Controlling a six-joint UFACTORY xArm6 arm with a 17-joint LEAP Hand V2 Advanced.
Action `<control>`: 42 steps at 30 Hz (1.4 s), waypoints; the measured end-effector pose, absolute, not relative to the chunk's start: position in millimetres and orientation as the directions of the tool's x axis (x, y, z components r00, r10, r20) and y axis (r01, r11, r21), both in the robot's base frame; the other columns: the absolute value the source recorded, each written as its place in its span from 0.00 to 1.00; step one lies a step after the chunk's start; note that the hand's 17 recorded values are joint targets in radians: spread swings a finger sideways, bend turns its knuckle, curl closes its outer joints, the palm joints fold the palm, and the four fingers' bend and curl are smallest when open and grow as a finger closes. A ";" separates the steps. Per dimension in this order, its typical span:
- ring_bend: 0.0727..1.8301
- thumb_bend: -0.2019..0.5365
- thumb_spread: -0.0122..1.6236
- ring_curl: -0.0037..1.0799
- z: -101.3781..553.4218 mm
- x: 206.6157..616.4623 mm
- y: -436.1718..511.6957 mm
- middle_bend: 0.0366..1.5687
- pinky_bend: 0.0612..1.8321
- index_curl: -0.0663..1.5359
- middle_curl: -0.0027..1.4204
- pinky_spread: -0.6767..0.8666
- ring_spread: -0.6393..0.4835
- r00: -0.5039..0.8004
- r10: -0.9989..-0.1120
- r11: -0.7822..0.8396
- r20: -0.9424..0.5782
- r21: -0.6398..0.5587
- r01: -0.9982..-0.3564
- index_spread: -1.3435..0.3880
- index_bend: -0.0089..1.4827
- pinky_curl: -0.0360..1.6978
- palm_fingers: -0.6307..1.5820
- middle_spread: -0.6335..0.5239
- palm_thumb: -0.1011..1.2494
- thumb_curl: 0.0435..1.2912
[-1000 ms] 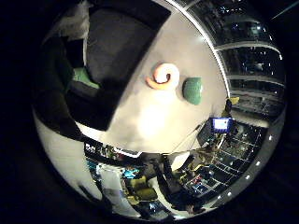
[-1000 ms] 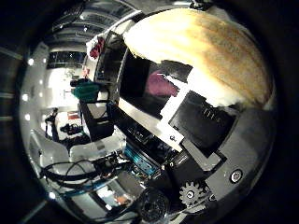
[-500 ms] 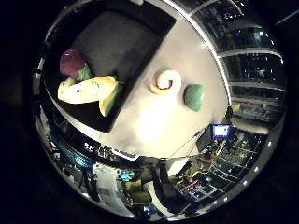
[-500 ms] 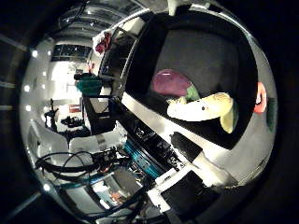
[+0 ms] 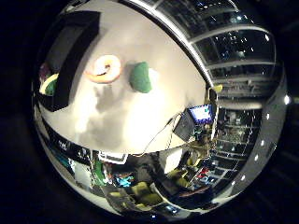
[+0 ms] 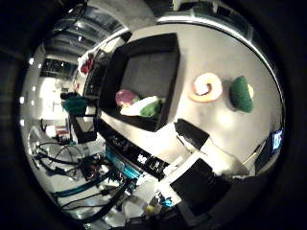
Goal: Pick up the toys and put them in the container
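Two toys lie on the white table [image 5: 140, 121]: a curled orange-and-white piece [image 6: 207, 87], maybe a shrimp, and a green toy [image 6: 241, 94] just beside it. Both lie beyond the black container's [image 6: 169, 91] rim. Two toys lie inside: one purple [image 6: 124, 97], one yellowish [image 6: 139, 106] with green [image 6: 151, 109] leaves. The hand's parts [image 6: 201, 179] show, but whether its fingers are spread or curled, I can't tell.
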State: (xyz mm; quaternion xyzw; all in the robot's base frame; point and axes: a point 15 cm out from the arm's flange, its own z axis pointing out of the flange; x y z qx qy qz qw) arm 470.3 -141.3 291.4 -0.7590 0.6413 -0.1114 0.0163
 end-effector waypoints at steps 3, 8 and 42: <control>0.18 0.25 0.66 0.22 267.2 464.6 -187.6 0.18 0.17 0.22 0.24 0.72 0.65 0.064 -0.989 -0.082 0.131 -0.138 -0.987 0.54 0.11 0.19 0.41 0.53 0.64 0.26; 0.18 0.24 0.66 0.22 252.8 478.3 -237.5 0.18 0.17 0.21 0.24 0.72 0.65 -0.011 -0.992 -0.005 0.129 -0.125 -0.992 0.55 0.11 0.18 0.41 0.52 0.64 0.25; 0.18 0.24 0.62 0.22 99.0 558.8 -252.9 0.14 0.25 0.20 0.23 0.71 0.73 0.032 -0.999 -0.029 0.034 0.099 -0.995 0.61 0.10 0.19 0.34 0.60 0.47 0.20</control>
